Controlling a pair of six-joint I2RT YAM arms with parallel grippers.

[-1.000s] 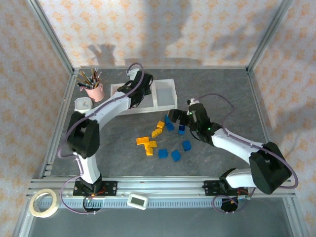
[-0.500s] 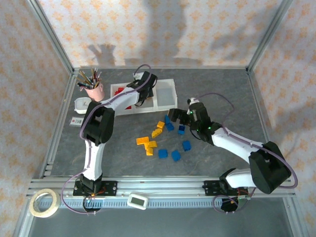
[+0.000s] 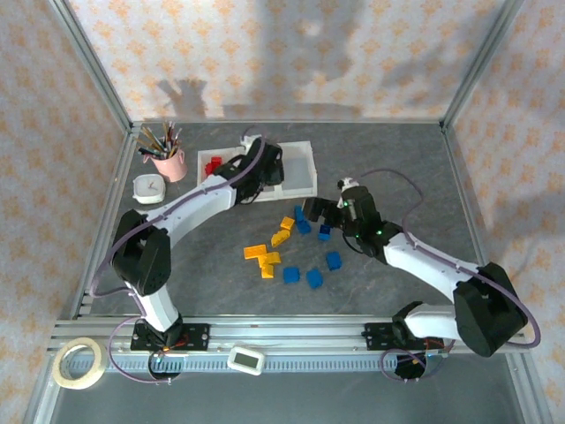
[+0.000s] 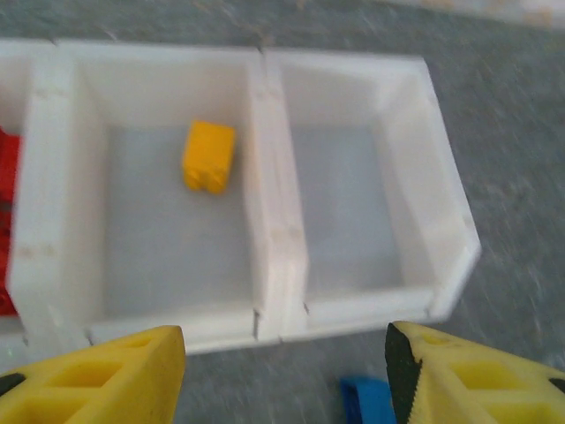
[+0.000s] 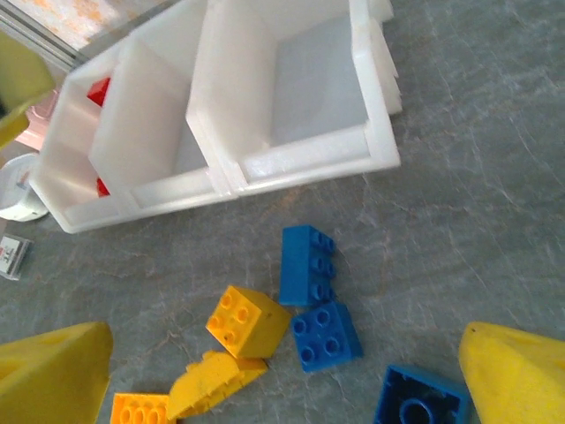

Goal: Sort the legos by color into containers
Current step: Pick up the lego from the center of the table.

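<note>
A: Surroundings logged?

B: A pink cup of pencils (image 3: 168, 162) is noted just left of the containers (image 3: 298, 172), with a small white round item (image 3: 148, 188) nearer the left rail. A tape roll (image 3: 77, 363) and a white timer (image 3: 246, 359) are seen on the near ledge by the arm bases.

A: Anything in the way?

B: The left hand (image 3: 267, 168) is held above the tray, fingers (image 4: 97, 380) parted and nothing gripped. One yellow lego (image 4: 209, 155) is seen in the middle compartment and red legos (image 3: 213, 165) in the left one.

A: Right side?

B: The right hand (image 5: 287, 353) is spread wide and unloaded, well above blue legos (image 5: 309, 265) near the tray's front wall.

A: Room?

B: The loose legos (image 3: 265, 258) are clustered mid-tabletop (image 3: 415, 168). Open surface is left to the right and behind the tray.
</note>
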